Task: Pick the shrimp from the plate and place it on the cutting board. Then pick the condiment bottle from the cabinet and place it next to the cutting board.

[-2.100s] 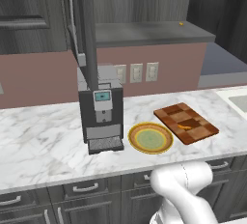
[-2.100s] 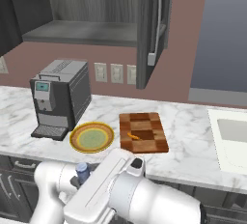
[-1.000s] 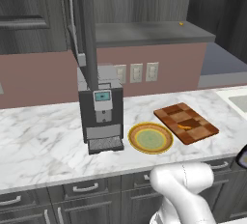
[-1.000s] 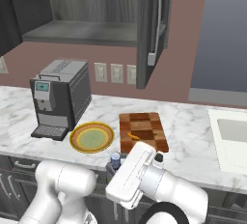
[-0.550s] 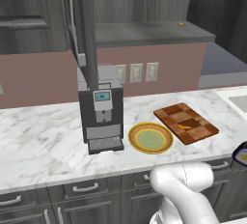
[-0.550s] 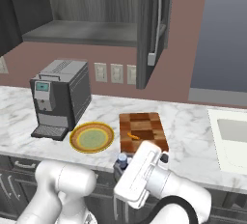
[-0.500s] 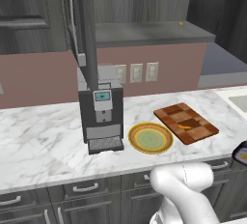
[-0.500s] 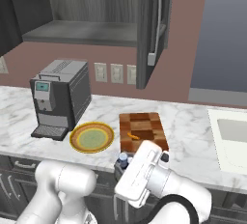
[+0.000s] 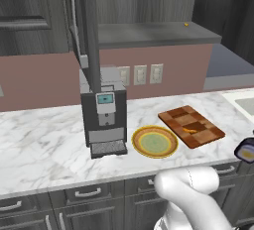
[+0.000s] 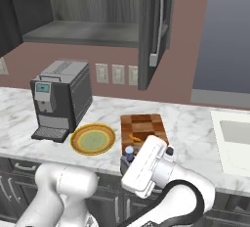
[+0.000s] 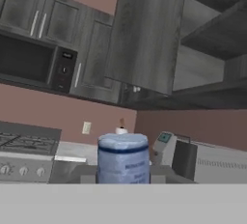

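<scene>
Two things have changed in the last couple of seconds, and both help you. Start with the cabinet (image 9: 149, 34): its door stands open and the grey shelf has no bottle on it, so the fetch is done. On the desk (image 9: 44, 144) nothing has shifted; the cutting board (image 9: 178, 117) and the plate (image 9: 135, 142) lie side by side as before, the plate bare. What moved is the arm. It has swung from low on the left across to the front of the desk, and the hand (image 10: 131, 161) now sits just off the board's near edge. Its jaws are drawn in part way and closed on the condiment bottle (image 10: 129, 153), which has also come into sight at the right edge of the left base view. The bottle looks upright, its long axis roughly vertical, with the narrow neck and pale cap pointing up and its label facing out. The shrimp (image 10: 135, 137) already lies on the board, a small orange curve near its middle. You are therefore on the last step, as I judge it. What remains is setting the bottle down on bare desk beside the board, base first, and letting go.
</scene>
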### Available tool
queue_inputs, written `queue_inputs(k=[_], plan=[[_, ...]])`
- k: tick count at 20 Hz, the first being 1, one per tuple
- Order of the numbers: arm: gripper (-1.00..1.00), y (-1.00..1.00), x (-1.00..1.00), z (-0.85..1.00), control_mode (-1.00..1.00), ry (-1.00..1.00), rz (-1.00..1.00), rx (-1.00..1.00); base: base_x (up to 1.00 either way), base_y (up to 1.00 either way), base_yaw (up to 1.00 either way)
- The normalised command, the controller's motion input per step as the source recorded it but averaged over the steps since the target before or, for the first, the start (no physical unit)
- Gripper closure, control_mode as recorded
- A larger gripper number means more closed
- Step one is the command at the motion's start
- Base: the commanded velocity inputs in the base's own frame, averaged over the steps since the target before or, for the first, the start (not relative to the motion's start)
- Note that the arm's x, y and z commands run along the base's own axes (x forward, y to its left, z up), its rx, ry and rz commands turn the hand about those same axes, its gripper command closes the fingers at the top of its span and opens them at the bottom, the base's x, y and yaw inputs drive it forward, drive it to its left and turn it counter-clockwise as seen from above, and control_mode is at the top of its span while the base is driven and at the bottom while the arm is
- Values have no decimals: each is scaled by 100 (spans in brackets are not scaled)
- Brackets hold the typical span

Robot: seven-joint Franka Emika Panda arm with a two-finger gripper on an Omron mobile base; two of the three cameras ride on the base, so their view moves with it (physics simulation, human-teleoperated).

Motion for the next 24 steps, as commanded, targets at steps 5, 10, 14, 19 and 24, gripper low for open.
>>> queue_inputs(k=[5,10,14,19,24], plan=[[100,0,35,-18,-100,3,-3,-5,0,0,0],[100,0,28,-21,-100,1,-5,-11,0,0,0],[100,-3,20,-14,-100,0,-5,-11,0,0,0],[100,-3,21,-12,-100,0,-4,-5,0,0,0],[100,-5,31,-19,-100,0,-2,0,0,0,0]])
